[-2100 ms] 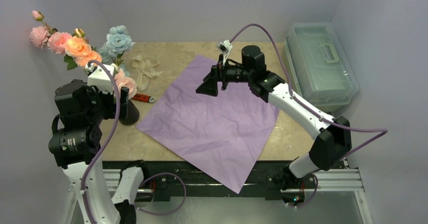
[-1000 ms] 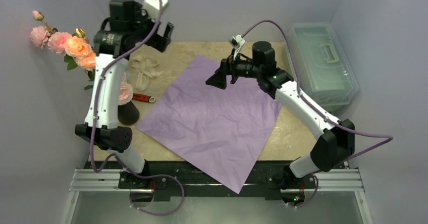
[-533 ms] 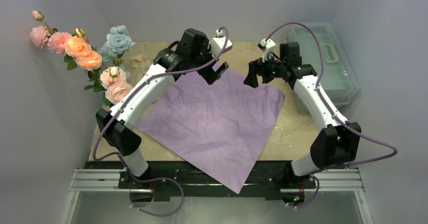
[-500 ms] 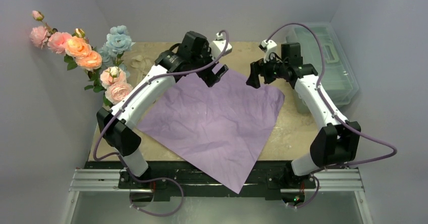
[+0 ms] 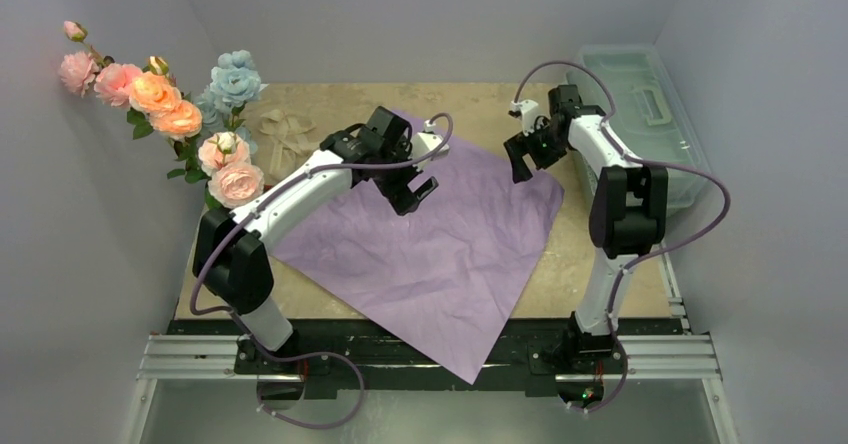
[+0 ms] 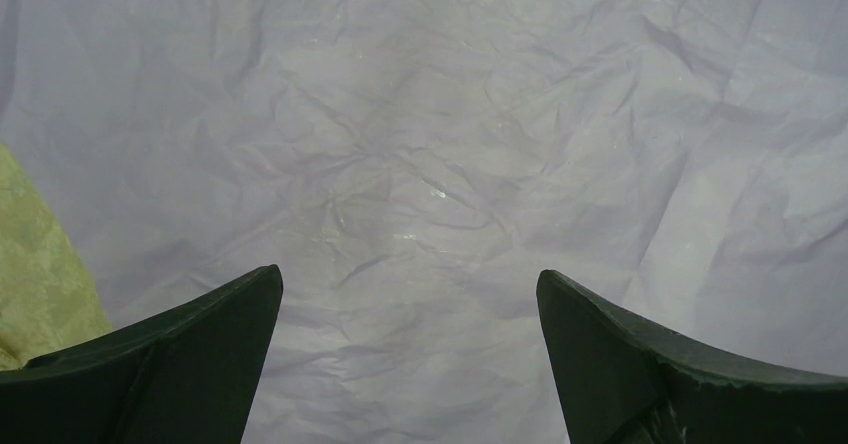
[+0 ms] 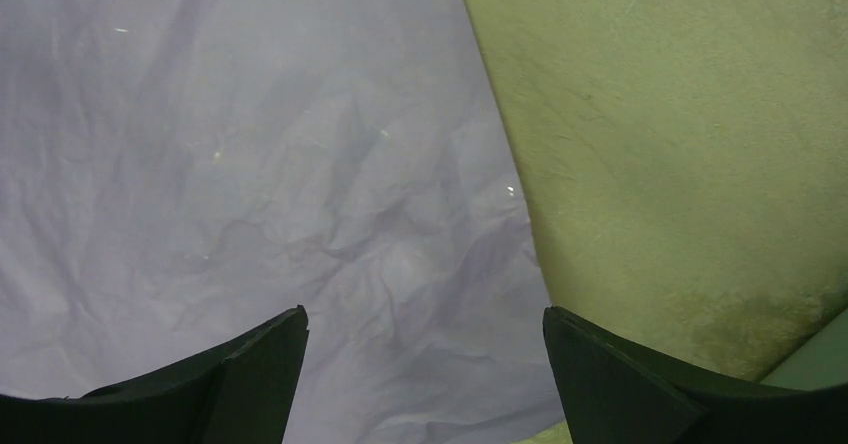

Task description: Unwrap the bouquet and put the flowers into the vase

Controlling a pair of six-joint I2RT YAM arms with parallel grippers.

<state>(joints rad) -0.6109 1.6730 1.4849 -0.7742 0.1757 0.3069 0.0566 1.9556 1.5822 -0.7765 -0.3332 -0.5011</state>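
Note:
The flowers (image 5: 180, 104), pink, peach and pale-blue roses, stand upright at the table's far left. Their stems run down behind my left arm, and the vase is hidden there. The bouquet's lilac paper (image 5: 440, 254) lies spread flat across the middle, its near corner hanging over the table's front edge. My left gripper (image 5: 410, 189) hovers open over the paper's upper part; crinkled paper (image 6: 430, 144) fills its wrist view between the fingers, around the left gripper (image 6: 410, 294). My right gripper (image 5: 520, 159) is open above the paper's right corner, and the right gripper (image 7: 425, 324) has the paper's edge (image 7: 250, 164) below it.
A cream ribbon (image 5: 280, 129) lies at the back left beside the flowers. A clear lidded plastic box (image 5: 640, 114) stands at the back right, close to my right arm. Bare beige table (image 7: 680, 114) shows right of the paper.
My left arm swung from the back-left corner to over the paper and came lower. My right gripper moved right to the paper's right corner, its arm folding upright.

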